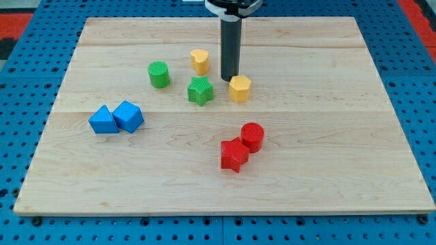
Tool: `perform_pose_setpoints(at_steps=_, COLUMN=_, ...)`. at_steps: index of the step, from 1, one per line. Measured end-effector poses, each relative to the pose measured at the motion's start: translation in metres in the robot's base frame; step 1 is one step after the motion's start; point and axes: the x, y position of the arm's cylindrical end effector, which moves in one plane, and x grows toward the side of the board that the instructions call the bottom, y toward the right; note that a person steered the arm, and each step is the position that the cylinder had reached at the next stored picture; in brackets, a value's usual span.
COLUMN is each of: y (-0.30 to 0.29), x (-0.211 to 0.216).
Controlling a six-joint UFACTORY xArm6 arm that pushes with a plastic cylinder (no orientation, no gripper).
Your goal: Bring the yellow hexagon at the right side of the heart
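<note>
The yellow hexagon (240, 88) lies on the wooden board just above the middle. The yellow heart (199, 60) lies up and to the left of it. My tip (229, 79) stands between them, just at the hexagon's upper left edge and to the right of the heart, close to or touching the hexagon. The green star (200, 90) sits directly left of the hexagon, below the heart.
A green cylinder (159, 74) lies left of the heart. Two blue blocks (103, 120) (128, 116) touch at the view's left. A red star (234, 154) and a red cylinder (253, 136) touch below the middle. The board (340, 136) rests on a blue pegboard.
</note>
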Motion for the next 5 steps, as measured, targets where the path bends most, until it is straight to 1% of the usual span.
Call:
perform_pose_setpoints(at_steps=1, y=0.007, x=0.02)
perform_pose_setpoints(at_steps=2, y=0.001, x=0.038)
perform_pose_setpoints(at_steps=3, y=-0.014, x=0.065)
perform_pose_setpoints(at_steps=4, y=-0.012, x=0.094)
perform_pose_setpoints(at_steps=5, y=0.031, x=0.081)
